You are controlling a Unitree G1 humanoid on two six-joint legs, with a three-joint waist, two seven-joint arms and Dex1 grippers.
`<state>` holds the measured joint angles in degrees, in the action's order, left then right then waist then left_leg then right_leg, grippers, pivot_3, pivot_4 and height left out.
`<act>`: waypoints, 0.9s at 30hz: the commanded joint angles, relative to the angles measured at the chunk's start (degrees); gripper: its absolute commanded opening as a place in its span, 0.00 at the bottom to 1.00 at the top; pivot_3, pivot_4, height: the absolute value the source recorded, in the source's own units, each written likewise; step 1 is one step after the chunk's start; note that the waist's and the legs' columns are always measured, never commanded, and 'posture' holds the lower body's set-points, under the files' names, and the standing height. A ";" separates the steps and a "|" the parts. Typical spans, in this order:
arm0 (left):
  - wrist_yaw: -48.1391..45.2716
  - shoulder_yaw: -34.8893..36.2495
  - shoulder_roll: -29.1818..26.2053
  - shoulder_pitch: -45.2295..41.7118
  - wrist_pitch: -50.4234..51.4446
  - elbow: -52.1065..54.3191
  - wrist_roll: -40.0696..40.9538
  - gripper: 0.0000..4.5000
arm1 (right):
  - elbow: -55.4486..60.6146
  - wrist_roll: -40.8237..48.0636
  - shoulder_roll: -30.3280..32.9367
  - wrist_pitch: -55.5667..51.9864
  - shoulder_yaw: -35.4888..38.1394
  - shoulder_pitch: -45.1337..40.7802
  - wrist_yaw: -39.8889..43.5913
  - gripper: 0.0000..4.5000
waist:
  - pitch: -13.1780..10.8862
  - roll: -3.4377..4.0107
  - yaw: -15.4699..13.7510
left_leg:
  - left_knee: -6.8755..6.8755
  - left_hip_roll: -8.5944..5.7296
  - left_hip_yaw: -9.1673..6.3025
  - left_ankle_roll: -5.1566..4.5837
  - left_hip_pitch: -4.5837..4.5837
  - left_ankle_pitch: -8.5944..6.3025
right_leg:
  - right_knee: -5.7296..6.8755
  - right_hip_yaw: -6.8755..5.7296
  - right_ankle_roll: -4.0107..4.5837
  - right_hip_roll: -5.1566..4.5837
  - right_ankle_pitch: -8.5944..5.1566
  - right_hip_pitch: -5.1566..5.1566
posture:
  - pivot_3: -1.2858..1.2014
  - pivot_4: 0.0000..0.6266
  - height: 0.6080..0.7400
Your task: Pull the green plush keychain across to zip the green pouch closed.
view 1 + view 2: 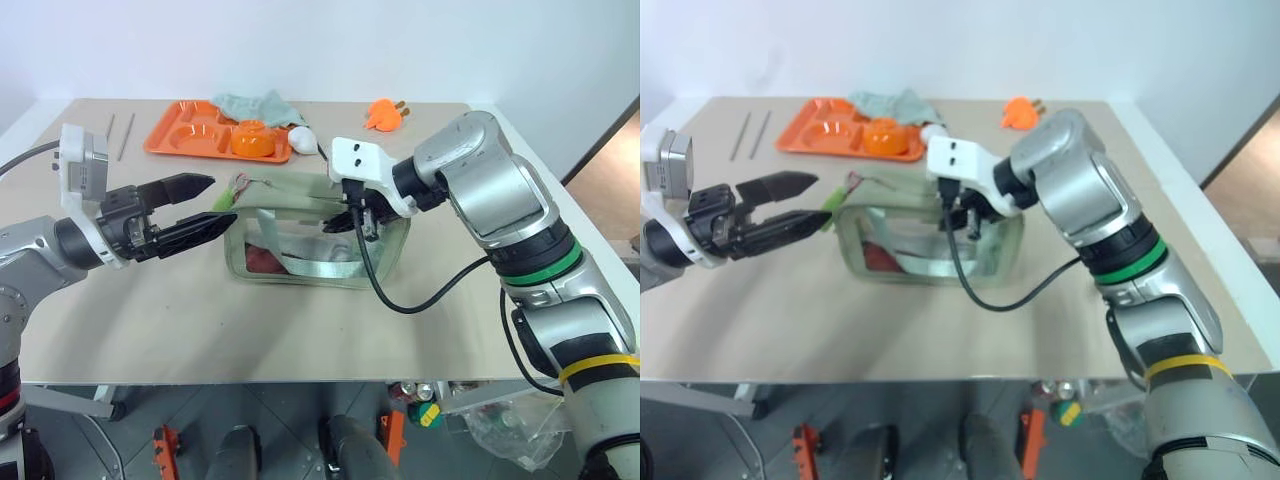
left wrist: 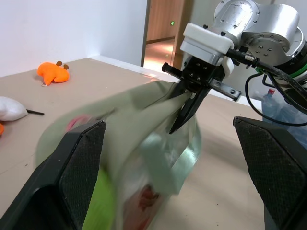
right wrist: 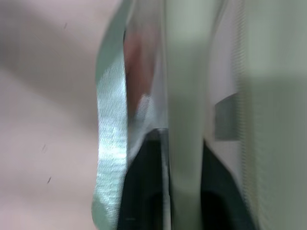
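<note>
The green pouch point(image 1: 318, 245) stands upright on the surface, pale sage with clear side windows; something red shows inside. The green plush keychain point(image 1: 226, 198), small and lime-green, hangs at its left end.

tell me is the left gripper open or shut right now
Open. The left gripper has its two black fingers spread wide beside the green pouch, near the green plush keychain, gripping nothing.

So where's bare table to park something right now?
Free: the table in front of the green pouch, and its left side beside the orange tray. Crowded: the far edge with tray, teal cloth and orange plush toy.
</note>
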<state>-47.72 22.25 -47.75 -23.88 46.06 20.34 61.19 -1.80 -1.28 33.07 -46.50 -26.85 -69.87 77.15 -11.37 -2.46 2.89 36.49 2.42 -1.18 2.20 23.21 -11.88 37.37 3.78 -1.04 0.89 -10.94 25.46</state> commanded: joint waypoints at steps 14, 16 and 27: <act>-0.44 -0.86 -0.34 -2.44 -0.63 -0.40 0.24 0.99 | 0.78 22.47 12.35 3.64 19.28 -2.04 14.14 0.83 | 0.01 -0.03 -0.21 | -0.04 0.00 -0.06 -0.05 0.07 -0.08 | -0.15 -0.08 -0.07 -0.02 -0.13 -0.09 | 0.52 0.24 1.00; -0.36 -0.92 -0.33 -2.48 -0.59 -0.43 0.34 0.99 | 1.14 20.22 16.13 8.69 19.62 2.40 12.62 0.83 | 0.03 -0.05 -0.20 | -0.04 0.00 -0.04 -0.05 0.05 -0.08 | -0.16 -0.07 -0.07 -0.03 -0.13 -0.09 | 0.52 0.24 1.00; -2.05 -3.38 -0.16 -4.09 0.10 -1.57 0.35 0.99 | 1.27 18.21 19.25 10.88 22.77 17.26 -0.45 0.83 | -0.02 0.02 0.04 | -0.01 0.04 0.08 -0.05 -0.06 -0.07 | -0.03 0.11 -0.03 0.09 -0.05 -0.03 | 0.52 0.24 1.00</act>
<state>-49.04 19.16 -47.73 -26.49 46.27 18.38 61.20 -1.85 16.47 52.48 -35.18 -6.32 -52.22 78.52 -11.39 -2.43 2.92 36.50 2.46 -1.11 2.16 23.15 -11.95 37.33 3.89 -1.07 0.98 -10.98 25.42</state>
